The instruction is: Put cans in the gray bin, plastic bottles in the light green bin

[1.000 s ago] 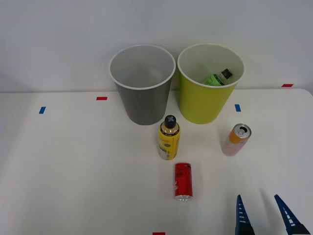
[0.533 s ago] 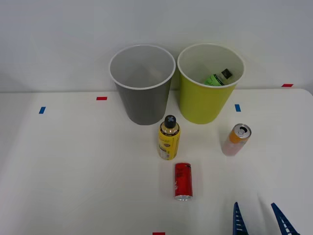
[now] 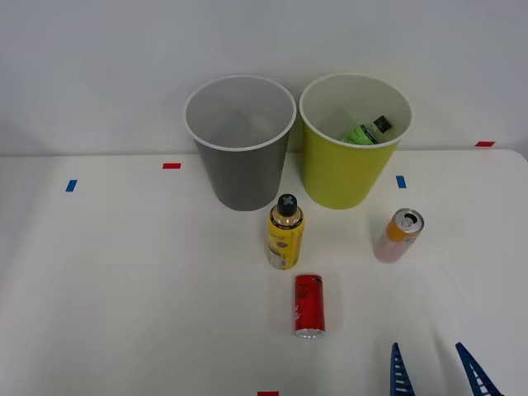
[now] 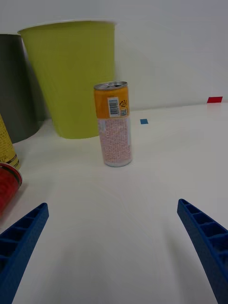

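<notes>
The right hand (image 3: 436,371) is seen at about five o'clock in the front view, at the low edge of the picture. Its two blue ribbed fingers (image 3: 399,373) point forward, toward twelve o'clock, and they narrow to thin tips. The fingers stand well apart from each other, with a wide free gap between them, and nothing is held between them. The finger at the robot's left side is nearly straight, and the other one leans a little outward toward its base. In the right wrist view the right hand (image 4: 114,242) has its fingers (image 4: 21,242) spread to the two corners, just above the bench (image 4: 142,204).
</notes>
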{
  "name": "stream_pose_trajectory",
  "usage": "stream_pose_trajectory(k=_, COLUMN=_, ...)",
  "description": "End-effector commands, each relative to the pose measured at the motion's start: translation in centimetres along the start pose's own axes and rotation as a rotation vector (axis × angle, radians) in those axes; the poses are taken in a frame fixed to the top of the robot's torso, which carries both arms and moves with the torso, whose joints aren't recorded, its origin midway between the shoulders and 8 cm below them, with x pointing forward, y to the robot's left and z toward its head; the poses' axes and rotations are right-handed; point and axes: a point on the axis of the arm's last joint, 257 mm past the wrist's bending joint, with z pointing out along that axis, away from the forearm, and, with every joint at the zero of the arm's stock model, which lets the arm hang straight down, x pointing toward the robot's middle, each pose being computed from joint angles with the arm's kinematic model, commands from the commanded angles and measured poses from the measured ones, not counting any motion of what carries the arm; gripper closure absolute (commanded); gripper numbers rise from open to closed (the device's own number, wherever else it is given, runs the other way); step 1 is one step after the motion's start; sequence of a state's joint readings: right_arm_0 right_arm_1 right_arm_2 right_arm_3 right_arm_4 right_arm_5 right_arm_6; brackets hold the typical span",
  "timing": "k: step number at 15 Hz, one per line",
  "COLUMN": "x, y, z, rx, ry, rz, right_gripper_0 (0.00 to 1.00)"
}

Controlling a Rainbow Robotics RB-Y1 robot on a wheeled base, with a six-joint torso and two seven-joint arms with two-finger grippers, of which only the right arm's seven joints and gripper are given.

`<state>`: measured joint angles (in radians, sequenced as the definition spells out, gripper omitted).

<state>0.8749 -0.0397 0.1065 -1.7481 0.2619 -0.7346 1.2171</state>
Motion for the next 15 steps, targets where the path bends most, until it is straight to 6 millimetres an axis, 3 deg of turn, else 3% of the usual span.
stream_pose_trajectory(k=1, x=0.02, y=-0.21, z=-0.20, rx=0.009, ry=0.002, rz=0.004, right_gripper_0=0.07)
stream_pose_trajectory(k=15, x=-0.13, y=-0.26, z=-0.21, rx=0.008, ry=-0.004, rz=-0.004, right_gripper_0=0.06)
